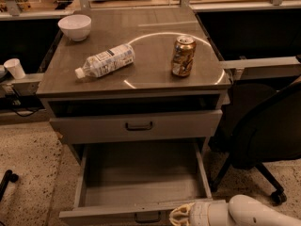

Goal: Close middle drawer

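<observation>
my pincer (180, 215) sits low at the bottom edge of the view, right against the front panel of the middle drawer (141, 178), just beside its dark bar pull (147, 216). i cannot tell whether the pincer is open or closed. my white arm (249, 213) reaches in from the lower right.

the middle drawer is pulled far out toward me, and its plain gray box shows nothing inside. above it the upper drawer (94, 127) is shut, its own dark pull (138, 125) centred on the front.

on the desk (155, 79) stand a white bowl (75, 26) at the far left corner and a gold can (183, 55) upright toward the right. a plastic bottle (104, 60) lies on its side between them, cap pointing left. all three are well apart from the drawer.

a black office chair (268, 135) stands just beside the cabinet on the right, one leg (221, 171) near the open drawer's side. a white cup (15, 68) rests on a ledge to the left. nothing lies in the drawer's path.
</observation>
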You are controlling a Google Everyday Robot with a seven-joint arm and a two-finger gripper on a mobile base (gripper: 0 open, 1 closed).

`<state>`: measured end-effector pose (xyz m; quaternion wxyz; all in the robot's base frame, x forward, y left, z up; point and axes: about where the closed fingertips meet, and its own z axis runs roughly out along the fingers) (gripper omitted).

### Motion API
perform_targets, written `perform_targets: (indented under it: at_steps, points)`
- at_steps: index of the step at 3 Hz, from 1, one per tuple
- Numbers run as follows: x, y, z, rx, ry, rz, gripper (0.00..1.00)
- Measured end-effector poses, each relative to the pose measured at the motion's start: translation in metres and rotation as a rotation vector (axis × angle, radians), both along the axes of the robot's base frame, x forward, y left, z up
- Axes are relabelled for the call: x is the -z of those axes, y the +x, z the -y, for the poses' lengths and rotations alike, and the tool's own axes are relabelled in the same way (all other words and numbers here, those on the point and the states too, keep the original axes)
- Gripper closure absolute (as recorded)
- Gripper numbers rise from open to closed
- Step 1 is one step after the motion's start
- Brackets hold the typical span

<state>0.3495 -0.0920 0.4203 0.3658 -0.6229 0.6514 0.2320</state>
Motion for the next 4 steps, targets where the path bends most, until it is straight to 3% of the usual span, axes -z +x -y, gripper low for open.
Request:
perform_targets:
  at_steps: [1,3,4]
  points:
    - [0.0,0.0,0.0,0.0,0.0,0.0,0.04]
    - [0.0,0.0,0.0,-0.001,0.0,0.0,0.0]
    - [0.007,0.009,-0.011,-0.052,0.01,0.003,0.19]
